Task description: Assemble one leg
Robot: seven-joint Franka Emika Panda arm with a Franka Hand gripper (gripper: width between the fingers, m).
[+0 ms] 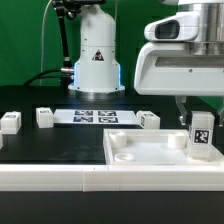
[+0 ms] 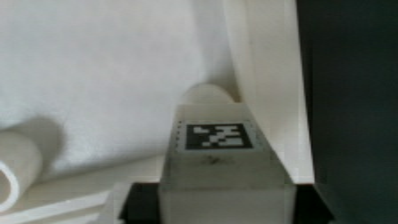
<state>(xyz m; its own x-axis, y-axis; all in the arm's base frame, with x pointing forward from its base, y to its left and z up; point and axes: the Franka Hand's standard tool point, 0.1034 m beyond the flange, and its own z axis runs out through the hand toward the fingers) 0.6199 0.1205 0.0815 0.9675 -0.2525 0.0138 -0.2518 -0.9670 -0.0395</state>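
Observation:
My gripper [image 1: 200, 116] is shut on a leg [image 1: 201, 134], a small white post with a black-and-white tag, and holds it upright. The leg's lower end is at the large white plate [image 1: 150, 152], at its corner on the exterior view's right. I cannot tell whether the leg touches the plate. In the wrist view the leg [image 2: 219, 140] sits between my two black fingers [image 2: 146, 202], pointing down at the plate's raised rim [image 2: 262, 80]. A round corner socket [image 2: 18, 155] shows at the edge. The gripper [image 2: 222, 205] is closed on the leg's sides.
Three more legs lie on the black table: two on the exterior view's left [image 1: 10, 122] [image 1: 45, 117] and one behind the plate [image 1: 148, 119]. The marker board [image 1: 95, 116] lies before the robot base [image 1: 96, 60]. A white ledge [image 1: 40, 175] runs along the front.

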